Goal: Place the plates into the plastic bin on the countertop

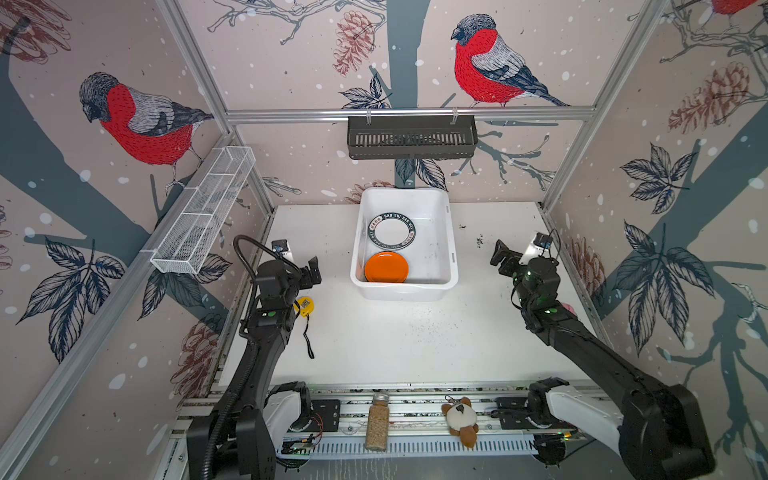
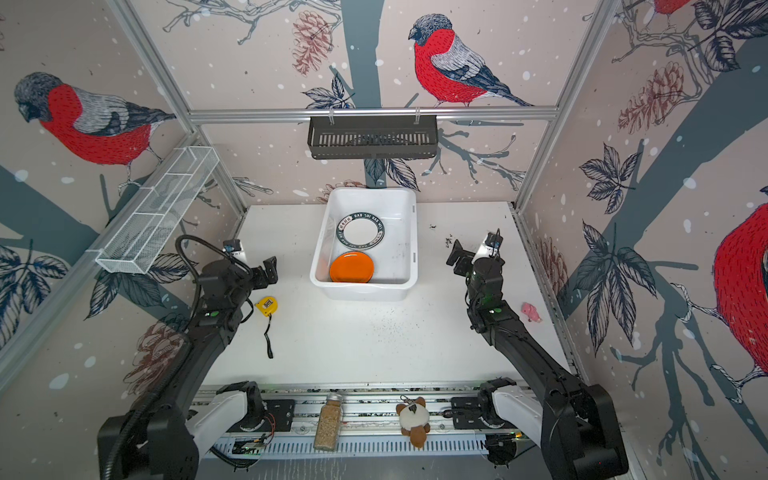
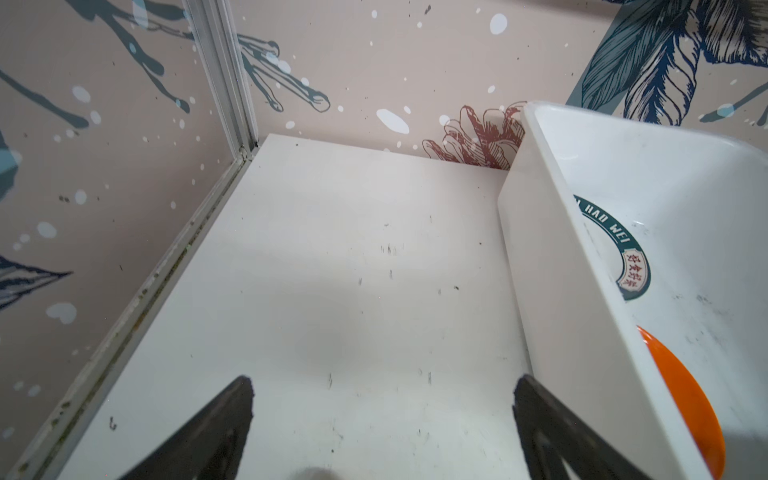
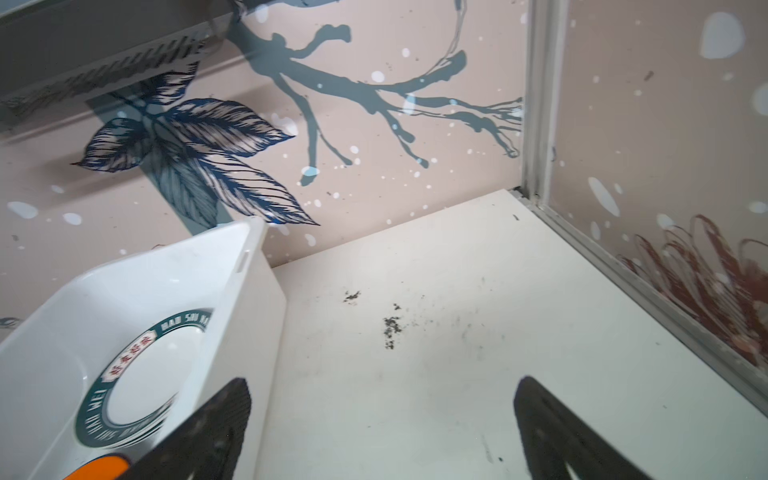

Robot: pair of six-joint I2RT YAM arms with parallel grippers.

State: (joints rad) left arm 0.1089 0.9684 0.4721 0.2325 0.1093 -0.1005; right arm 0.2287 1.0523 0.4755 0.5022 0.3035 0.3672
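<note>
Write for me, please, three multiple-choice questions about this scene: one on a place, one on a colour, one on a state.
1. Where is the orange plate?
A. in a drawer
B. in the plastic bin
C. on a chair

2. What colour is the tape measure?
A. yellow
B. green
C. purple

3. How is the right gripper?
A. shut on a cup
B. shut on a spoon
C. open and empty

Answers:
1 B: the plate lies between the bin's white walls.
2 A: its case is bright yellow.
3 C: its jaws stand wide apart, with nothing between them.
</note>
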